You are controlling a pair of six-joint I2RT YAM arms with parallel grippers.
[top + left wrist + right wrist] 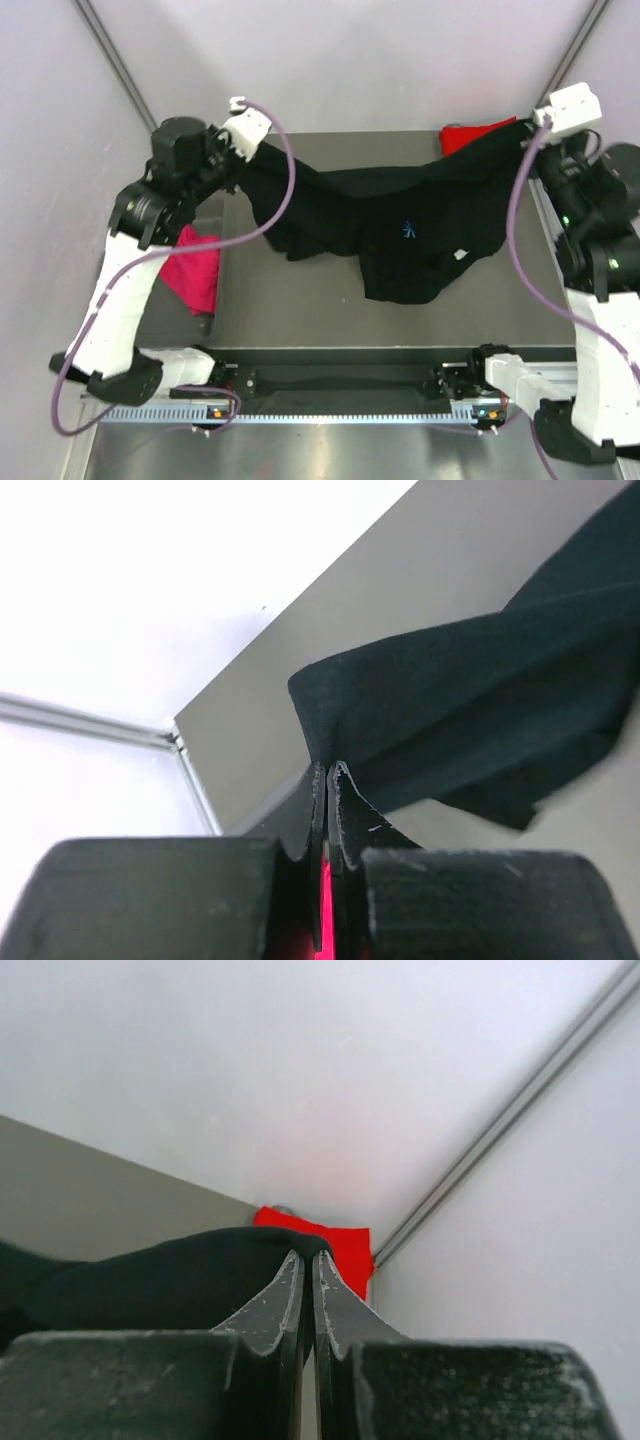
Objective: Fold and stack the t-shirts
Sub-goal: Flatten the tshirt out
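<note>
The black t-shirt (400, 235), with a small light-blue starburst and a white label, hangs stretched between both grippers above the table, sagging in the middle. My left gripper (250, 150) is shut on its left end, seen in the left wrist view (327, 768) with the cloth (480, 690) pinched at the tips. My right gripper (528, 135) is shut on its right end, and the right wrist view (307, 1255) shows the cloth (160, 1280) draped over the tips. The red t-shirt (470, 132) lies at the far right corner, also in the right wrist view (330, 1240). The magenta t-shirt (195, 265) lies at the left edge. The green one is out of view.
The dark grey table (300, 310) is enclosed by pale walls with metal frame rails (120, 60). A rail with the arm bases (340, 385) runs along the near edge.
</note>
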